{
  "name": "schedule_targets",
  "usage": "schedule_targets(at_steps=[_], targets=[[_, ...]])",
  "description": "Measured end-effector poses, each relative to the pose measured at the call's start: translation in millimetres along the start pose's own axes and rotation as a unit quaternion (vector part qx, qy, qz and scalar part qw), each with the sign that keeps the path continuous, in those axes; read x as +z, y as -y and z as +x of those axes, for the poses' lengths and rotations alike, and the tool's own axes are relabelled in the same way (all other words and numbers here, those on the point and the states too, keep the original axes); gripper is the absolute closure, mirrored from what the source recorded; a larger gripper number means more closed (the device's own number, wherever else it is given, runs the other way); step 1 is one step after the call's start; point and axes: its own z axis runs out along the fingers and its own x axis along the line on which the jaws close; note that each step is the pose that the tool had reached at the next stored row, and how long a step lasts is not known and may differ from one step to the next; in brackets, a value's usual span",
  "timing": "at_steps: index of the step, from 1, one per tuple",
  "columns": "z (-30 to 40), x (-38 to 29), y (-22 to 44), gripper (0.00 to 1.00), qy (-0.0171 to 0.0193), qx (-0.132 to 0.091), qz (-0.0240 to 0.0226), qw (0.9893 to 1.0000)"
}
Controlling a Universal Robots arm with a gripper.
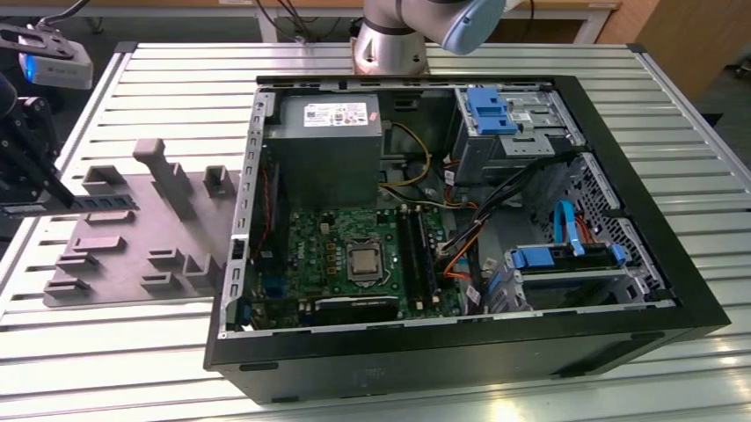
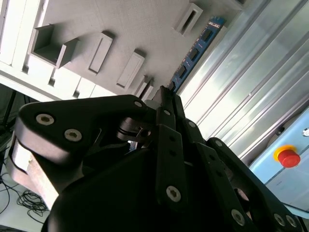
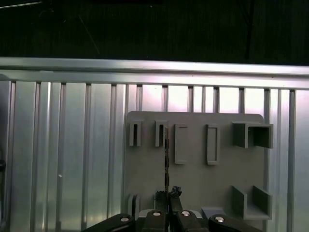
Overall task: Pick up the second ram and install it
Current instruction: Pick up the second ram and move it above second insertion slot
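The second ram is a thin blue-green stick held on its edge and level just over the grey holder block, at the exterior view's left. My gripper is shut on it near its middle. In the second wrist view the ram runs out from the black fingertips towards the holder's slots. The first wrist view shows the ram edge-on above the gripper. The green motherboard, with its long black memory slots, lies in the open computer case, well to the exterior view's right of the gripper.
The black case fills the middle of the slatted metal table. Inside it are a grey power supply, blue drive bays and loose cables. The arm's base stands behind it. A red stop button sits beside the table.
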Motion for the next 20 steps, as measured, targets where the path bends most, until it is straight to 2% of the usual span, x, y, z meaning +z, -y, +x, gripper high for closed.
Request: schedule_targets(at_steps=[20], targets=[[-0.5,-7.8,0.0,0.86,0.0000,0.000,0.0000,1.0000]])
